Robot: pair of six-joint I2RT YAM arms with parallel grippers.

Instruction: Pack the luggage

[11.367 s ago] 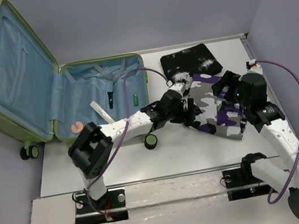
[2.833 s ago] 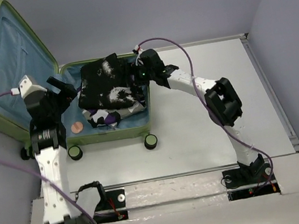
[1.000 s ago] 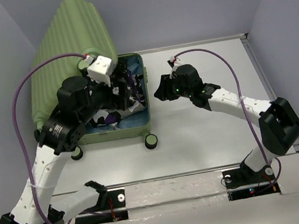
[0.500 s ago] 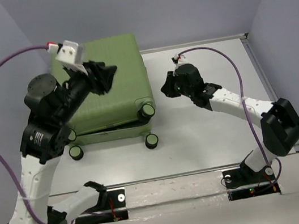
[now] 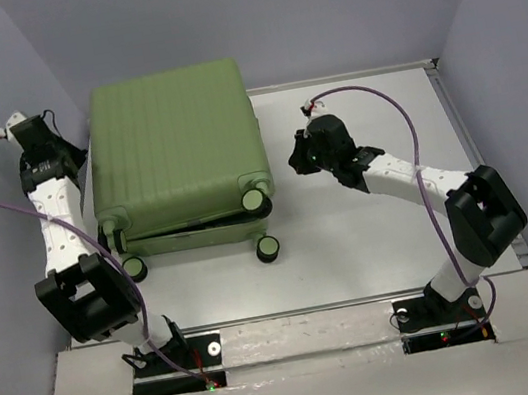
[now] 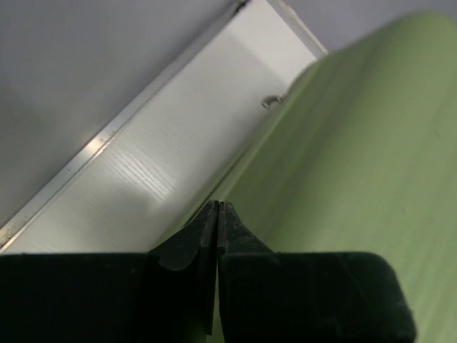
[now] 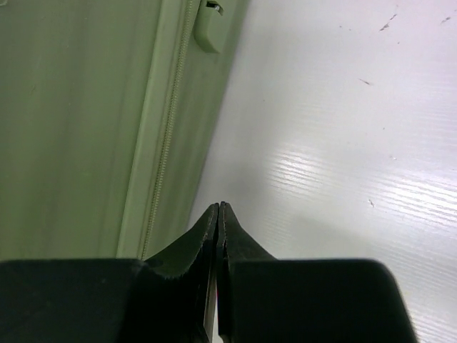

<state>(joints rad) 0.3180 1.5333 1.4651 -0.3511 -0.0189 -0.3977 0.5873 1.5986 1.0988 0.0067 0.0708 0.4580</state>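
My left pincer is pressed shut with nothing in it, its tips at the left edge of the luggage. I cannot tell whether they touch the shell. My right pincer is likewise pinched closed and empty, hanging over the white bench just beside the luggage's right side wall, where the zip line runs along the seam. From above, the luggage lies closed and flat on the left half of the bench, ribbed green shell upward. Its black wheels with green hubs are turned toward my bases. My 2 pincers flank it, the left close against its left edge, the right a little apart from its right edge.
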